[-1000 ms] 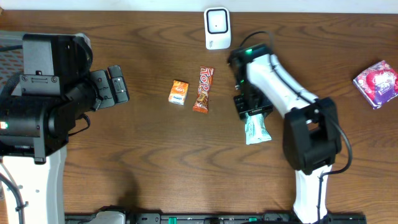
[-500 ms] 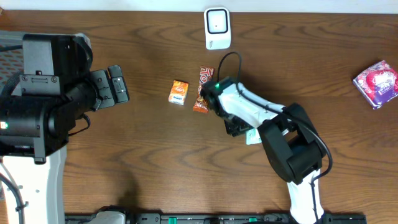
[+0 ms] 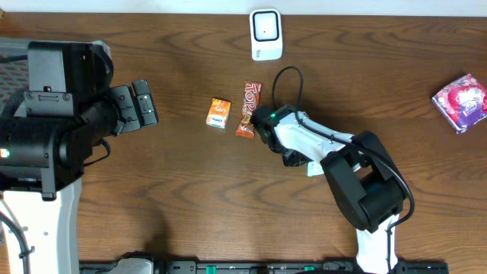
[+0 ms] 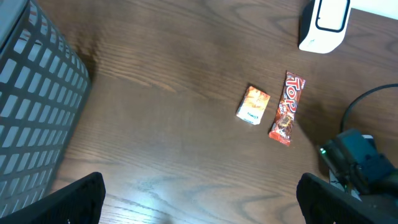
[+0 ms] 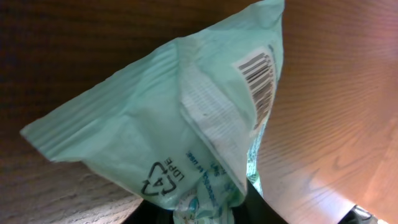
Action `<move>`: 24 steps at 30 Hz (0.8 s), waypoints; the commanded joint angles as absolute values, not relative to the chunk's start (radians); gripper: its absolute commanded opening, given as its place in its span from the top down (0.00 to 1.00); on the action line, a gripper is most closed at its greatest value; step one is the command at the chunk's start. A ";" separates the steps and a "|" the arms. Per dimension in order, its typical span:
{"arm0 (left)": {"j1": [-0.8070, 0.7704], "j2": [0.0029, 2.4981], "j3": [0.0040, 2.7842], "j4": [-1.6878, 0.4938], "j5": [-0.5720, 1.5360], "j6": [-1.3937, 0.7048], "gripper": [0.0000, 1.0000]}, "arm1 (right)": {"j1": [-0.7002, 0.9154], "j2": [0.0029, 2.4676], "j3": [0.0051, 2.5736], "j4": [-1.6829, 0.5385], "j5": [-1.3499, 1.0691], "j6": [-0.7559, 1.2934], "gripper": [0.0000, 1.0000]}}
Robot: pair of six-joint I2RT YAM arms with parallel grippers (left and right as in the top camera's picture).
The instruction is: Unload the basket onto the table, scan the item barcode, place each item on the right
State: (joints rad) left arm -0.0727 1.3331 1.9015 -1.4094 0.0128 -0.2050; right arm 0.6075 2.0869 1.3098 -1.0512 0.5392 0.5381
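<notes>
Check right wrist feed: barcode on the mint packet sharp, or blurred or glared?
Right wrist: mint-green plastic packet fills the frame, its barcode crisp and glare-free; brown wooden table at upper left in deep shadow. Overhead: even light, sharp, white arm covers most of the packet. Left wrist: mild sheen on the table.

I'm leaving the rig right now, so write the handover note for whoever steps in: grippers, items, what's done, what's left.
Left gripper: open, empty, at the table's left side.
Right gripper: shut on the mint-green packet, pinching one end, near mid-table.
Barcode: on the packet's side facing the right wrist camera.
White scanner: at the far edge, well apart from the packet.
Done: packet grasped.
Left: carry it to the scanner and present the barcode.
Orange box, Top bar and pink packet lie on the table, not held.
</notes>
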 commanded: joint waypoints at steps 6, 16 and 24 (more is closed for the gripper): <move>-0.068 1.333 1.904 -1.410 0.007 -0.196 0.02 | 0.482 2.149 1.376 -1.069 0.018 0.355 0.99; -0.068 1.333 1.904 -1.410 0.007 -0.196 0.02 | 0.262 2.149 1.611 -1.153 -0.779 -0.022 0.99; -0.068 1.333 1.904 -1.410 0.007 -0.196 0.02 | 0.140 2.151 1.501 -1.016 -1.229 -0.129 0.99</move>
State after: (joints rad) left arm -0.0727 1.3331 1.9015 -1.4090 0.0124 -0.2050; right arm 0.1631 2.1387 1.5589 -1.0531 -0.9131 -0.0502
